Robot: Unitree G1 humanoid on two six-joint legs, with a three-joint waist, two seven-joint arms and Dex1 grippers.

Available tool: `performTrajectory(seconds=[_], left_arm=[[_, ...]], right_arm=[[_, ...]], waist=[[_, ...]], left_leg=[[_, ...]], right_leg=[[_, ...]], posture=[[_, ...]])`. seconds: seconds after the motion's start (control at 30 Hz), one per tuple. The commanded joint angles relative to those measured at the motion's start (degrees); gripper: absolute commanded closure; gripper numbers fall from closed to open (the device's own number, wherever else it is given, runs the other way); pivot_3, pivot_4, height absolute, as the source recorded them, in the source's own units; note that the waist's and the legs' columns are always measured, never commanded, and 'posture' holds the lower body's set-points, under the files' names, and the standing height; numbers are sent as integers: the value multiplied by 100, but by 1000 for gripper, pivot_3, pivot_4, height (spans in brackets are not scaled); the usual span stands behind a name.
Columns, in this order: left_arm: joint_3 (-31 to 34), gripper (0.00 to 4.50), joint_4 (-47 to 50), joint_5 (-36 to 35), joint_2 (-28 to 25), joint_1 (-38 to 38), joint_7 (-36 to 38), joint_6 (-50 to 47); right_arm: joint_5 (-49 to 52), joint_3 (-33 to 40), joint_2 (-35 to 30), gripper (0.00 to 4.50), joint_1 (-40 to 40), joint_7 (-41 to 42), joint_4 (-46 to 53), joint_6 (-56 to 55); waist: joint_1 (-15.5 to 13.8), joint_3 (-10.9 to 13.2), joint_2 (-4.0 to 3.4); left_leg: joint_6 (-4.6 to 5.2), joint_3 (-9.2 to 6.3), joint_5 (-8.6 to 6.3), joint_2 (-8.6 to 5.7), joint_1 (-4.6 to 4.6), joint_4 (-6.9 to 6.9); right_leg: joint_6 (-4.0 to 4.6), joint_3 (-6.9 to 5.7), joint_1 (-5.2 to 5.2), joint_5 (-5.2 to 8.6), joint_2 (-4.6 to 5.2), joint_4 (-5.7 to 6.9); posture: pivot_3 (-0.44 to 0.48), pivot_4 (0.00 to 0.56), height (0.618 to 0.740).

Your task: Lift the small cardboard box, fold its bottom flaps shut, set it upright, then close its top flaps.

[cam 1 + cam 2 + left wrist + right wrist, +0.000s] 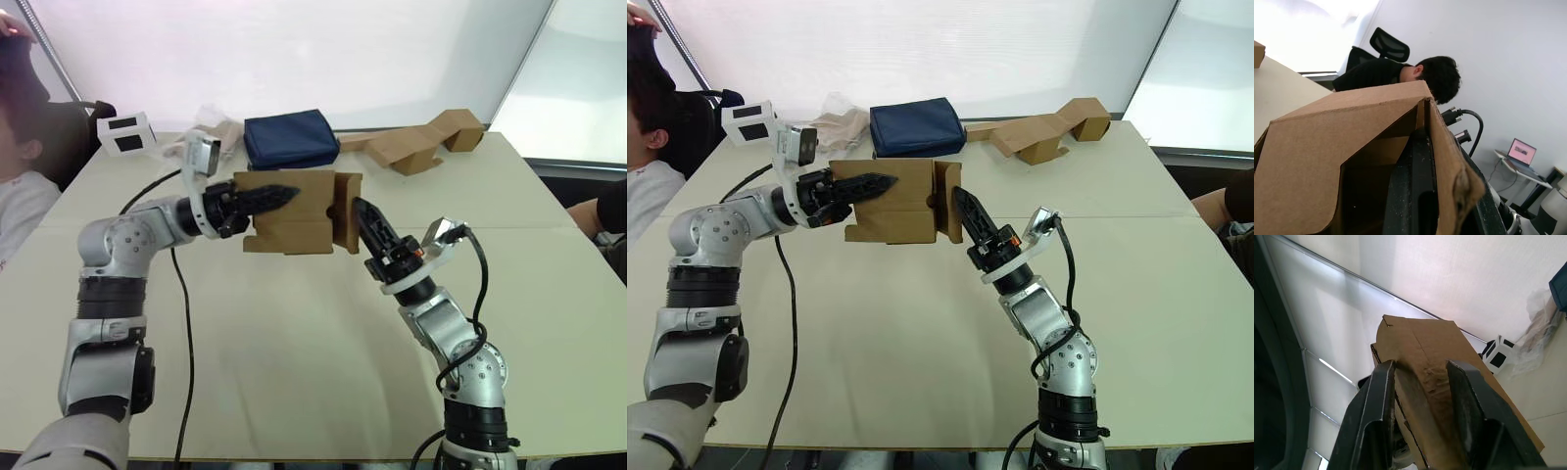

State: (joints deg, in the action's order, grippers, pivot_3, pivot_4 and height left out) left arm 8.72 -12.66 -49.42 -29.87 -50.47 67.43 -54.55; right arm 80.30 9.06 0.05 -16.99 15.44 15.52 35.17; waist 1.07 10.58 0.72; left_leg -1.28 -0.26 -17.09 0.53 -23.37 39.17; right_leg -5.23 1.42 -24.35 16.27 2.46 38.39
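Note:
The small cardboard box point(294, 211) hangs above the middle of the table, lying on its side. My left gripper point(266, 198) reaches in from the left and is shut on the box's front wall; in the left wrist view one black finger point(1413, 196) lies inside the box point(1327, 147) against that wall. My right gripper point(364, 220) comes up from the lower right, open, with its fingertips against the folded flaps point(348, 211) at the box's right end. In the right wrist view the fingers point(1381, 382) stand apart with cardboard point(1425, 347) just beyond them. Which end is the top I cannot tell.
A navy blue pouch point(289, 139) lies behind the box, with long bent cardboard pieces point(421, 147) at the back right. A small white box point(125, 134) and crumpled wrapping point(211, 127) sit at the back left. A person point(20, 147) sits beside the table's left edge. A black cable point(181, 323) crosses the tabletop.

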Motion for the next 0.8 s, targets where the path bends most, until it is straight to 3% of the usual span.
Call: performTrajectory(seconds=[0.03, 0.8], left_arm=[[184, 4500, 245, -157, 2, -39, -4, 84], [55, 4500, 491, -73, 450, 161, -375, 390]], right_arm=[[77, -47, 31, 2812, -69, 12, 163, 14], [-191, -425, 47, 2812, -115, 137, 270, 161]], waist=[[2, 0, 0], [0, 0, 0]], left_leg=[[0, 0, 0, 0, 0, 0], [-1, 0, 0, -1, 0, 0]], right_leg=[[0, 0, 0, 0, 0, 0], [0, 0, 0, 0, 2, 1]], posture=[[0, 150, 740], [0, 150, 740]])
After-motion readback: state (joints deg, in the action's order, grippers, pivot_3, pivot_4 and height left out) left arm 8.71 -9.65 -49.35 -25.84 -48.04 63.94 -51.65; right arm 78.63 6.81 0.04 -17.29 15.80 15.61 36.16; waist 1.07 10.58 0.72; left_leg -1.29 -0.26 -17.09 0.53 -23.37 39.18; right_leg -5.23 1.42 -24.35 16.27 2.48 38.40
